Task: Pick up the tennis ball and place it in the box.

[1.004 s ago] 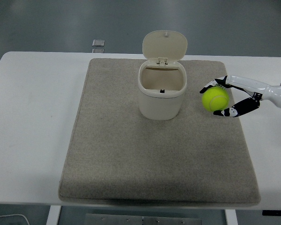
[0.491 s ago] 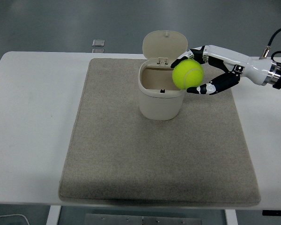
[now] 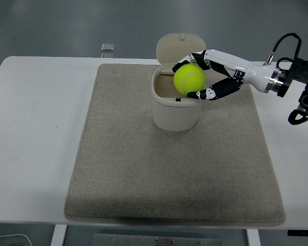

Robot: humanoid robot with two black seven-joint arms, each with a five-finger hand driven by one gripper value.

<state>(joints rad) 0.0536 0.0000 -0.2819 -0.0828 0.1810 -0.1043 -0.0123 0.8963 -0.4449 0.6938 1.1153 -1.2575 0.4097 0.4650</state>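
Note:
A yellow-green tennis ball (image 3: pixel 189 79) hangs over the open mouth of a cream box (image 3: pixel 176 110) with its flip lid (image 3: pixel 180 49) standing up behind. My right hand (image 3: pixel 193 78) is shut on the ball, fingers curled over its top and thumb under it, the white forearm reaching in from the right edge. The box stands upright at the far middle of the grey mat (image 3: pixel 174 169). Its inside is partly hidden by the ball. My left arm does not show.
The mat covers most of the white table (image 3: pixel 36 128). A small grey square object (image 3: pixel 108 47) lies at the table's far edge, left of the box.
My right hand has lifted the ball from the mat at the right and carried it left, from beside the box's rim to above its opening.

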